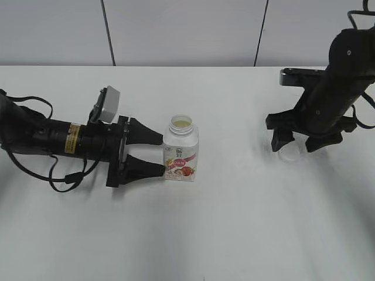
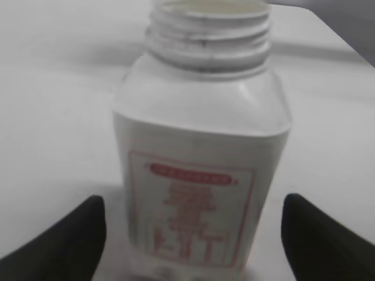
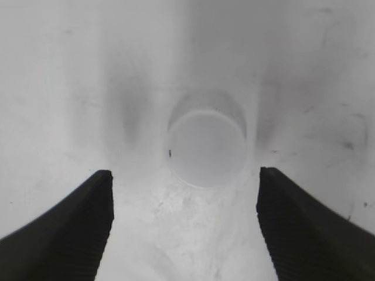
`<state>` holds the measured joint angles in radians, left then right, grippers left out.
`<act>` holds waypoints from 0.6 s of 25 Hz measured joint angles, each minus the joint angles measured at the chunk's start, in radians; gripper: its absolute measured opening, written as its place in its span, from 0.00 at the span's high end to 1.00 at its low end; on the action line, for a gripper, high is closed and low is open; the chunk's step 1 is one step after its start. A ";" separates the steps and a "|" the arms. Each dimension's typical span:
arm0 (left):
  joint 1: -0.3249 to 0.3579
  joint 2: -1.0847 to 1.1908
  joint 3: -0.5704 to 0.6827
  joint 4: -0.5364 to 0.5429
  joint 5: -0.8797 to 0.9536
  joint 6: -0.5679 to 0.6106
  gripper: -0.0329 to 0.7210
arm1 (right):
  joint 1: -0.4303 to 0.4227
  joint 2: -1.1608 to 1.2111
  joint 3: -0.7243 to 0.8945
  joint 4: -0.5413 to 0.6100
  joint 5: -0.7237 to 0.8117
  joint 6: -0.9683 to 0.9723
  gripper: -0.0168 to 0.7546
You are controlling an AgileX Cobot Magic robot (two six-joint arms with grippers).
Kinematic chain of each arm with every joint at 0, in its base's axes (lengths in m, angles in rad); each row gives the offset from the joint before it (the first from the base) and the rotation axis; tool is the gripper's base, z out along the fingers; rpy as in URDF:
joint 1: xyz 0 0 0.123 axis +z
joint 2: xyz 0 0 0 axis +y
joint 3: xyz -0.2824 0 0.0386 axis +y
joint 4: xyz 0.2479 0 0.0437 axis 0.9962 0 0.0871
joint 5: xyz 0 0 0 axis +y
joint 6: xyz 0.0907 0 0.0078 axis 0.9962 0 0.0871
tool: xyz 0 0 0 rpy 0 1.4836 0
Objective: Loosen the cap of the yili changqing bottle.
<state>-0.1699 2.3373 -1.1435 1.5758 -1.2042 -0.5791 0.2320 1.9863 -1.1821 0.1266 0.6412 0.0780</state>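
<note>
The yili changqing bottle [image 1: 180, 153] stands upright mid-table, a white squarish bottle with a strawberry label. Its threaded neck is open, with no cap on it. It fills the left wrist view [image 2: 199, 129]. My left gripper [image 1: 159, 154] lies level at the bottle's left side, jaws open, one finger on each side and clear of the walls [image 2: 193, 205]. The white cap [image 3: 206, 146] lies on the table at the right. My right gripper [image 3: 184, 175] hangs open just above it, empty. In the exterior view the cap [image 1: 291, 153] shows faintly under the right gripper [image 1: 299, 143].
The white table [image 1: 234, 222] bears only the bottle and cap. The left arm's cables [image 1: 64, 175] trail on the table at the far left. A grey panelled wall [image 1: 187, 29] stands behind the far edge.
</note>
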 joint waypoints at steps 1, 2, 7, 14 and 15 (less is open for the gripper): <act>0.017 -0.002 0.000 0.018 0.000 -0.006 0.20 | 0.000 -0.010 0.000 0.001 0.001 -0.002 0.21; 0.035 -0.006 0.000 0.039 0.000 -0.010 0.20 | 0.000 -0.023 0.000 0.001 0.001 -0.002 0.21; 0.116 -0.054 0.000 0.104 0.001 -0.016 0.19 | 0.001 -0.068 -0.001 0.002 0.001 -0.005 0.21; 0.173 -0.215 0.000 0.115 0.075 -0.068 0.20 | 0.001 -0.117 -0.001 0.004 0.002 -0.006 0.21; 0.174 -0.246 0.000 0.115 0.120 -0.085 0.20 | 0.001 -0.123 -0.001 0.004 0.002 -0.006 0.21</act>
<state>0.0044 2.0913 -1.1435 1.6909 -1.0844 -0.6641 0.2330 1.8629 -1.1832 0.1309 0.6436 0.0717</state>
